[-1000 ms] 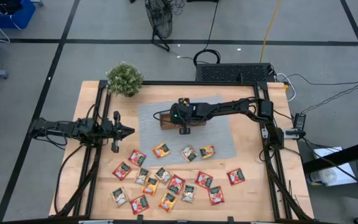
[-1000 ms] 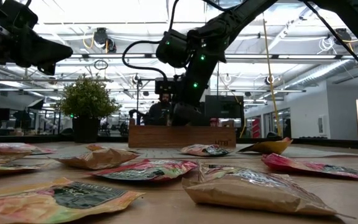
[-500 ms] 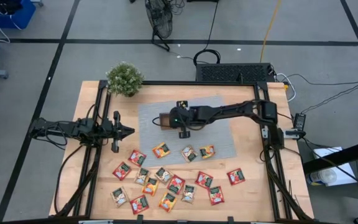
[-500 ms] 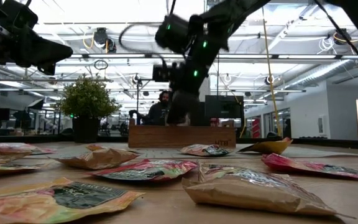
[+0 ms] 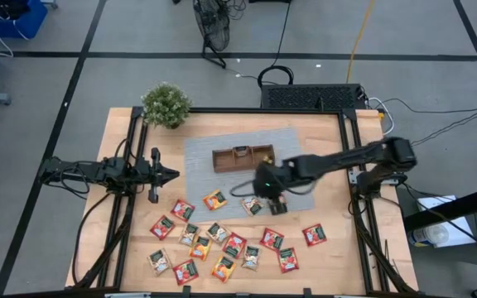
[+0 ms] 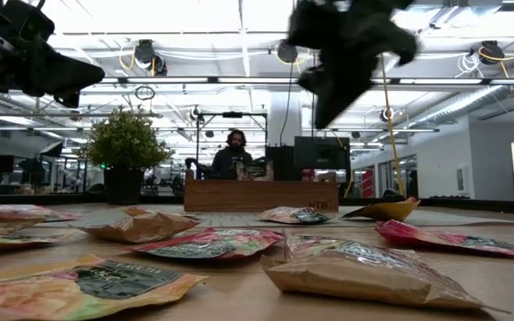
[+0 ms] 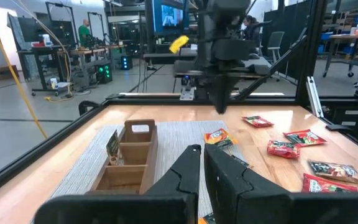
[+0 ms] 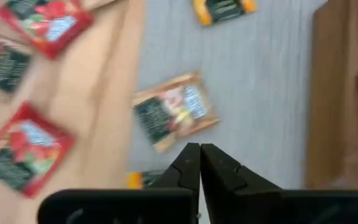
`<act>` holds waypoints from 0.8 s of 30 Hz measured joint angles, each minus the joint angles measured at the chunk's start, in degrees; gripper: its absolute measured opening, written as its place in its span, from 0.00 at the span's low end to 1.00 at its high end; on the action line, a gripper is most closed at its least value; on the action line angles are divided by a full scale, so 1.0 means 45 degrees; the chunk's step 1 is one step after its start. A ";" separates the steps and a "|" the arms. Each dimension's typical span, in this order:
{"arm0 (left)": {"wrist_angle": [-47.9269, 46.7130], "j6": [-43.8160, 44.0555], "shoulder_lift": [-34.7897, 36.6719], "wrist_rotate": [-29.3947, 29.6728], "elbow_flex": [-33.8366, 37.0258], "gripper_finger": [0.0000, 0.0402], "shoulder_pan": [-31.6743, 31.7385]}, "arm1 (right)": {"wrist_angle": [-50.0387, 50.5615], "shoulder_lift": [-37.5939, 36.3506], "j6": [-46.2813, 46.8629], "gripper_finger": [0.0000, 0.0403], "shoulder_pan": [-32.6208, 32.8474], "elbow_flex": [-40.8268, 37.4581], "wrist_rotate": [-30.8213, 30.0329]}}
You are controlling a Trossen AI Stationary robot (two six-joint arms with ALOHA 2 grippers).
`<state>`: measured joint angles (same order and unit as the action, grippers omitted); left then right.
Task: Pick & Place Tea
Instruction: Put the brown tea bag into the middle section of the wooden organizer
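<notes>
Wooden table (image 5: 334,248), grey mat (image 5: 301,194), scattered tea (image 5: 222,240), both end effectors closed, seemingly empty.

Wooden tray (image 5: 243,157) on grey mat (image 5: 199,177); potted plant (image 5: 166,105) at corner.

Your high view: even overhead light, table (image 5: 330,248) bright, shadows soft and short. Your low view: ceiling strips above plant (image 6: 125,143) glare hard; right gripper (image 6: 333,94) right of plant motion-smeared, dark against light; nearest tea packets (image 6: 364,272) soft. Your right wrist view: all but the gripper blurred, probably motion. Your left wrist view: sharp, tray (image 7: 129,158) evenly lit.
</notes>
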<state>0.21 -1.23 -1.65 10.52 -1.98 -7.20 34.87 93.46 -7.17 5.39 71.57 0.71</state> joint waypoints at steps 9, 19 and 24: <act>0.0000 0.0000 0.0000 0.0000 0.0000 0.08 -0.0002 | -0.4516 -0.2675 0.1967 0.35 0.0879 -0.5095 -0.0138; -0.0002 0.0001 0.0000 0.0000 0.0000 0.08 -0.0001 | -0.9098 -0.0724 0.0451 0.51 0.1281 -0.6133 -0.1128; 0.0000 0.0004 0.0000 0.0000 0.0000 0.08 0.0000 | -1.0346 -0.0139 -0.0056 0.48 0.0989 -0.5789 -0.0394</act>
<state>0.21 -1.22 -1.65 10.52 -1.98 -7.20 -11.69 92.84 -7.43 9.84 45.52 -1.06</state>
